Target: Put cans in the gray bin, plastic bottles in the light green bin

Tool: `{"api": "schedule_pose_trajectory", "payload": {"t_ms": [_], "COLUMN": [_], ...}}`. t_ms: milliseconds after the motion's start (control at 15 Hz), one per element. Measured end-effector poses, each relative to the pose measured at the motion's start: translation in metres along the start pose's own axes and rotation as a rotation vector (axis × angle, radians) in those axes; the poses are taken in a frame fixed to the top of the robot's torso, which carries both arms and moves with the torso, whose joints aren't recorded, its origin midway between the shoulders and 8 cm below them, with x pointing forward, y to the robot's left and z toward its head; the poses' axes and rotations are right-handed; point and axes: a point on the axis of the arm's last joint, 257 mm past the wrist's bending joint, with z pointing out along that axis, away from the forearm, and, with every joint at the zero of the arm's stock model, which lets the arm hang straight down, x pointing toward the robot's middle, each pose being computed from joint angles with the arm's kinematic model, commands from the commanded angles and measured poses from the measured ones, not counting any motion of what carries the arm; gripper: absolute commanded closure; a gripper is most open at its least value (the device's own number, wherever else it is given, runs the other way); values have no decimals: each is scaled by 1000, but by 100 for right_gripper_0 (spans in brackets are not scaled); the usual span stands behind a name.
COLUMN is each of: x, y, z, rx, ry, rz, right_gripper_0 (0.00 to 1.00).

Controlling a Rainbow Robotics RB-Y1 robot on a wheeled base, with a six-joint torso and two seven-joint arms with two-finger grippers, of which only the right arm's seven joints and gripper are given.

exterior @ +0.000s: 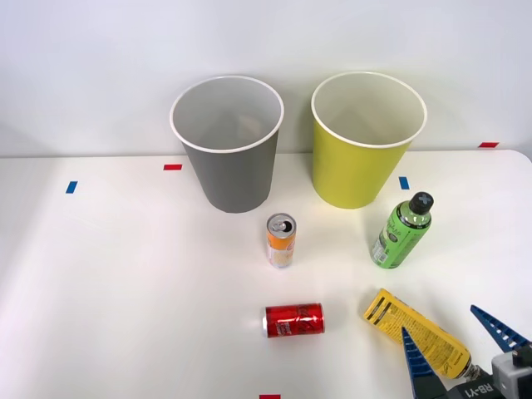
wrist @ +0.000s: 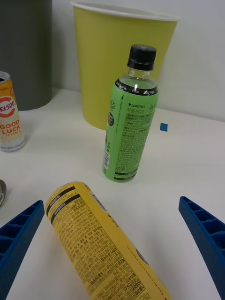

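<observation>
Two tapered round bins stand side by side at the far edge of the white table [exterior: 125, 274], each with a white rim and a pale interior. The gray bin [exterior: 237, 174] is on the left; no object can be made out inside it. The green bin [exterior: 357, 170] is on the right, and its visible interior likewise holds nothing discernible.

The orange can [exterior: 281, 240] stands upright in front of the gray bin, silver top opened, orange-and-white body with lettering. The red can [exterior: 293, 320] lies on its side nearer the robot, white lettering along its body. The green bottle [exterior: 401, 230] stands upright in front of the green bin, with a black cap, clear neck and printed label. The yellow bottle [exterior: 420, 333] lies on its side with black print, its far end toward the red can.

The right gripper [exterior: 455, 345] is well above the table at the near right, its blue ribbed fingers [wrist: 206, 236] spread wide, one on either side of the yellow bottle without touching it.
</observation>
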Motion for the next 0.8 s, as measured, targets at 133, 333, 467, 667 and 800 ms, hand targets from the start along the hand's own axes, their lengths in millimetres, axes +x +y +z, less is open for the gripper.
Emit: {"api": "schedule_pose_trajectory", "payload": {"t_ms": [133,333,467,667,800], "x": [-3,-11,-16,-15,-7], "y": [3,14,22,25,25], "z": [2,8,17,32,35], "rx": [-24,-89,-139,-177,-190], "ry": [99,202,226,285,348], "rz": [-42,-131,-133,-130,-119], "right_gripper_0": [0,0,0,0,0]}}
